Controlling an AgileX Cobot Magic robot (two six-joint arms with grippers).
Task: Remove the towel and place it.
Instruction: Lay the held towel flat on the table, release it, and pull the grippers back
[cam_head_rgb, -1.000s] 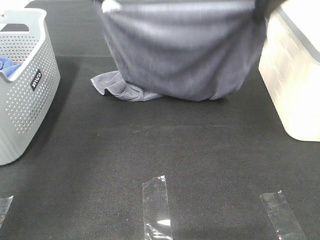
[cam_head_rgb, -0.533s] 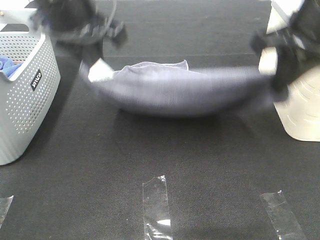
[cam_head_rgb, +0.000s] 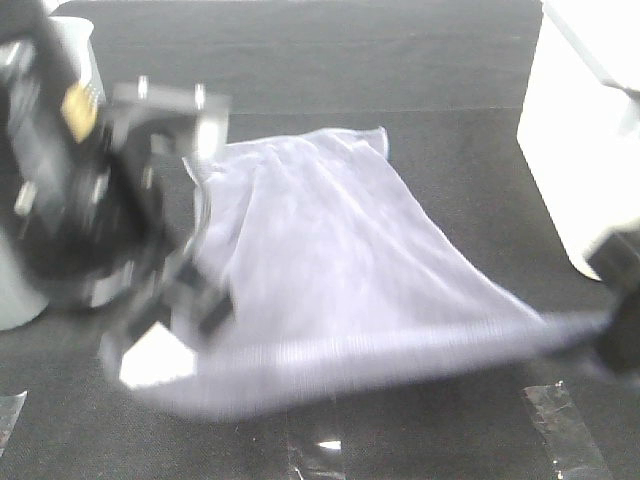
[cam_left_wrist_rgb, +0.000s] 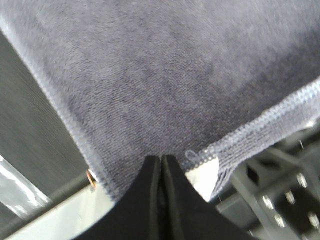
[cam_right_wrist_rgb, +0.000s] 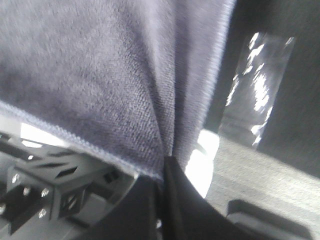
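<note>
Stretching between both grippers, the towel (cam_head_rgb: 320, 250) runs its long near hem from the left gripper (cam_left_wrist_rgb: 161, 165) to the right gripper (cam_right_wrist_rgb: 165, 165). Each has its jaws clamped tight on a corner, so neither arm is nearer. From that held hem the cloth slopes away from the fingertips to the black mat (cam_head_rgb: 400, 60), where its far edge appears to rest. It is soft grey-lavender microfibre, finely ribbed and stitched at the edges, and limp enough that it should drape flat when lowered.
</note>
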